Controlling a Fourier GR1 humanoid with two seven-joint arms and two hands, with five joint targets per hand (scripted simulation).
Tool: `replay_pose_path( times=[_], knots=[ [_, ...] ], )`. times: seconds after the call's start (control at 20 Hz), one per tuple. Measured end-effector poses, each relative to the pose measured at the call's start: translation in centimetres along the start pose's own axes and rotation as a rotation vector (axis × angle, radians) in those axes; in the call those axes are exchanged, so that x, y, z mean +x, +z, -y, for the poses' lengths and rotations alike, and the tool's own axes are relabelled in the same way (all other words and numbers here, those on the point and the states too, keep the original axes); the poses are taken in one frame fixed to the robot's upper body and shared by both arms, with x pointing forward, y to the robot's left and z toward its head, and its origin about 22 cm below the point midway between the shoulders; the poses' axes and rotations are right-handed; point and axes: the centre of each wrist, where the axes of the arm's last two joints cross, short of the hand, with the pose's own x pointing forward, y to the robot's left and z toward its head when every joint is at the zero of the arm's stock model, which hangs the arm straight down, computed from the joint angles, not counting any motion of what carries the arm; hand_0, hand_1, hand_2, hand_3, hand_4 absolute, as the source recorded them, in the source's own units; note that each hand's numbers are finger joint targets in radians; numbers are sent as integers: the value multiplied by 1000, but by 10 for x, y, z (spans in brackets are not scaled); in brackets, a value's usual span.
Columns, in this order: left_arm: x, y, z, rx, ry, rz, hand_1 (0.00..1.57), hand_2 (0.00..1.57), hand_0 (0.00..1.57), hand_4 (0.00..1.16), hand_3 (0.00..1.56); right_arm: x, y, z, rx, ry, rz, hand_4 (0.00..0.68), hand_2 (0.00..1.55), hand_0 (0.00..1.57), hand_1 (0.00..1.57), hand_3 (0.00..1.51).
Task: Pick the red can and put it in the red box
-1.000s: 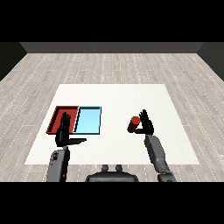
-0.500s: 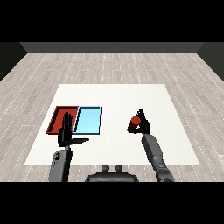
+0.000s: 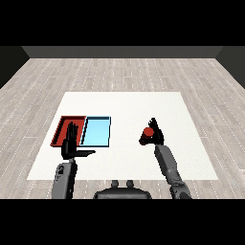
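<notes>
we see the small red cylindrical can (image 3: 148,132) on the right half of the white square table (image 3: 129,105), well apart from both trays. our black right hand (image 3: 156,136) is at the can's right side, fingers not yet curled round it, with the red top showing at the hand's left edge; the grey right forearm (image 3: 167,165) runs down from it to the lower right. the can rests on the table. to the left lies the shallow light blue rectangular tray (image 3: 97,131), and touching its left side the shallow red rectangular tray (image 3: 63,126). our black left hand (image 3: 71,143) stands upright over the near part of the red tray, fingers straight and thumb spread out to the right, holding nothing. around the table lies a grey wood-plank floor (image 3: 124,72).
</notes>
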Motion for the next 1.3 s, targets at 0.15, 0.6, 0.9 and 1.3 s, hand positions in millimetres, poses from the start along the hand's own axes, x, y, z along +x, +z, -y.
replay_pose_path(
  times=[0.15, 0.6, 0.9, 1.3],
  knots=[
    [-2, 3, 0, 4, 2, -1, 0, 0, 0, 0, 0, -6, -8, -3, 0, -3, 0, 0, 0, 0, 0, 0],
    [3, 1, 7, 1, -4, 2, 0, 0, 0, 0, 0, -5, -11, -4, 8, 9, -11, 0, 0, 0, 0, 0],
    [6, 3, 2, 14, -6, 1, 0, 0, 0, 0, 0, -11, -13, -11, -17, 11, -30, 301, 1379, 1309, 1309, 1351],
    [-3, 1, 3, 2, -10, 4, 0, 0, 0, 0, 0, -9, -13, -8, -47, 110, -35, 661, 1462, 1487, 1487, 1436]
  ],
)
